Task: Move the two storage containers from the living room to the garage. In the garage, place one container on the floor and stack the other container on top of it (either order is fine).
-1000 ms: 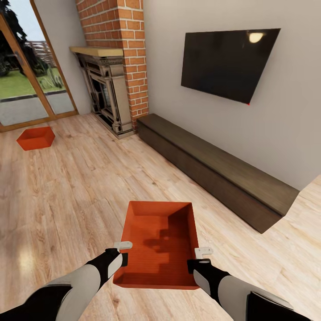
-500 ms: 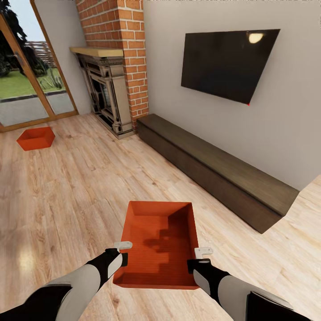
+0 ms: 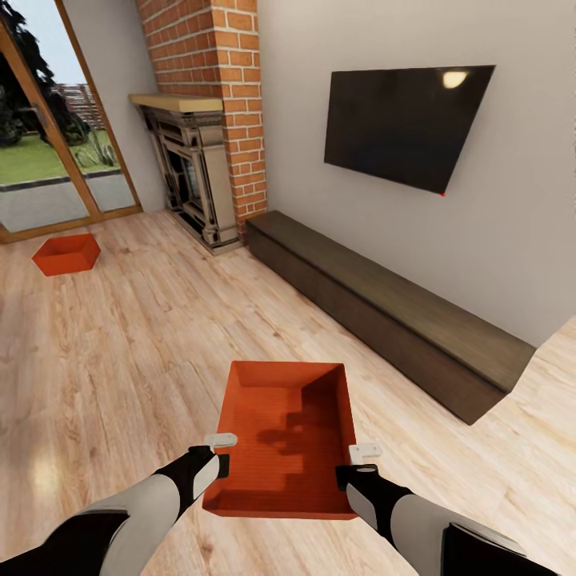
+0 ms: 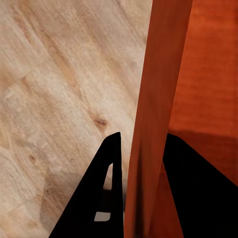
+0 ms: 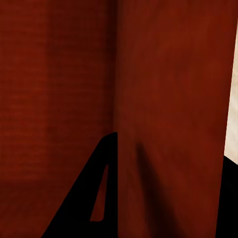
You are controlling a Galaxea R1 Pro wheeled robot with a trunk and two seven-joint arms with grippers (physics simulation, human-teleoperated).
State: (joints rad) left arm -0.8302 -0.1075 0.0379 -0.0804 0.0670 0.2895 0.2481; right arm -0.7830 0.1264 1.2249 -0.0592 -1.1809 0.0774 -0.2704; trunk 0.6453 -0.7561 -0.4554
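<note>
A: What changed?
B: The view shifted; the far bin, fireplace and TV sit differently, camera motion only.

A: The grip?
B: Left pincer and right pincer each clamp a wall of the near bin, held above the wood floor. Uneven arm travel could slip it loose.

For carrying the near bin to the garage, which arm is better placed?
Neither alone: left gripper clamps the held container on its left wall, right gripper on its right wall. Both should carry it.
</note>
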